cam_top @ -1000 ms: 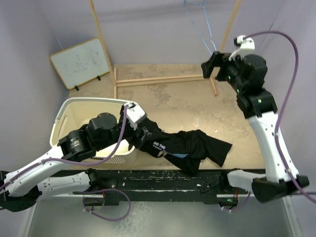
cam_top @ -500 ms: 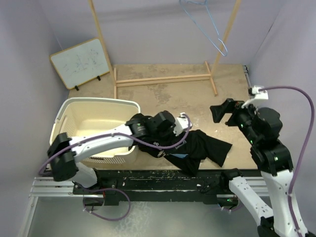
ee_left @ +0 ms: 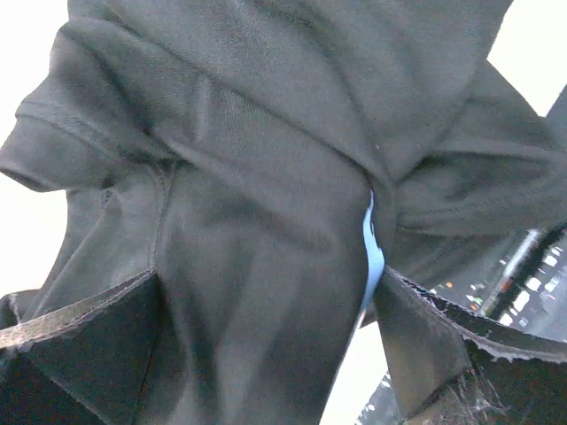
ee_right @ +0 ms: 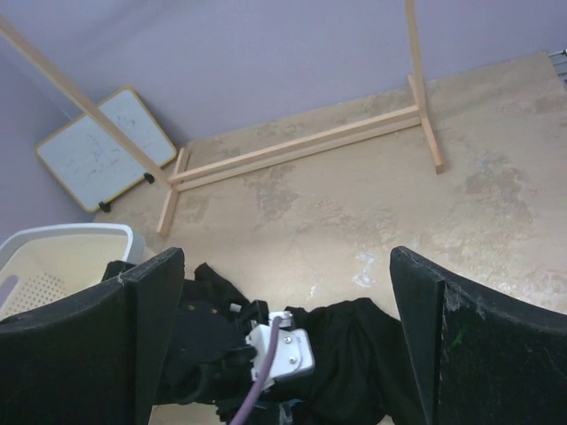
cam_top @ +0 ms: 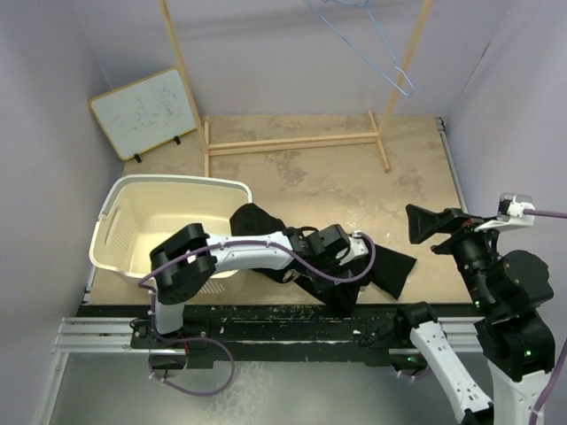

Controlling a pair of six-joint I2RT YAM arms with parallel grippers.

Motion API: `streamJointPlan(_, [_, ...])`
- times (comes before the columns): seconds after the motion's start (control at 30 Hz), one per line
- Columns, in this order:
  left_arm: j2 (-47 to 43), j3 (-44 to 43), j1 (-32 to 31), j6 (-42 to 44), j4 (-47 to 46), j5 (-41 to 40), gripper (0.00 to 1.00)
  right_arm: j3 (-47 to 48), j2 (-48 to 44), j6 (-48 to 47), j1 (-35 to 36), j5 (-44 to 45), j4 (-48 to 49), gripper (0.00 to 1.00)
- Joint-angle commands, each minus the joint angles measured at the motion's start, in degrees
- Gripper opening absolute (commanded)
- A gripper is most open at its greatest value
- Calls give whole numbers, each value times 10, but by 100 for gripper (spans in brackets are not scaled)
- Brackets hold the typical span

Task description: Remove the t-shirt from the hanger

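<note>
The black t-shirt point(cam_top: 390, 266) lies crumpled on the table near its front edge, one end by the basket. It is off the hanger point(cam_top: 376, 49), a light-blue wire one that hangs bare from the wooden rack at the top. My left gripper point(cam_top: 341, 255) is low over the middle of the shirt. In the left wrist view, black cloth point(ee_left: 266, 159) with a light-blue sliver fills the frame, and my left gripper point(ee_left: 266, 279) has its jaws wide apart on either side of a fold. My right gripper point(cam_top: 418, 226) is open and empty, in the air to the right of the shirt point(ee_right: 381, 354).
A cream laundry basket point(cam_top: 133, 199) stands at the front left. A small whiteboard point(cam_top: 146, 111) leans on the back left wall. The wooden rack's base bar point(cam_top: 292, 142) and uprights cross the back of the table.
My left gripper has moved right from the basket onto the middle of the shirt. My right arm has moved from beside the hanger to the front right. The hanger has swung.
</note>
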State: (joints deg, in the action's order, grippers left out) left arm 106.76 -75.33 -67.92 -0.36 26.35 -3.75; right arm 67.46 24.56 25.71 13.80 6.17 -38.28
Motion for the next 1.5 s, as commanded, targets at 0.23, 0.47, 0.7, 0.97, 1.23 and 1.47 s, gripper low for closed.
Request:
streamJointPlan(0.23, [49,-29,4,-42,-47,-110,0,20,-40,11,1,4,-2,99])
streamJointPlan(0.47, [-106,-100,5,-37,24,-250,0,12,-37,13,1,5,6,99])
streamJointPlan(0.7, [-305,-203,78,-21,100,-347,0,-9,-20,20,1,-10,34,98])
streamJointPlan(0.97, [-453,-248,126,15,163,-530,0,-36,-3,27,1,-41,60,97])
streamJointPlan(1.23, [-534,-206,125,-158,366,-619,0,-47,20,34,1,-75,89,96])
streamJointPlan(1.47, [-564,-50,126,-258,406,-584,14,-48,37,39,1,-101,102,95])
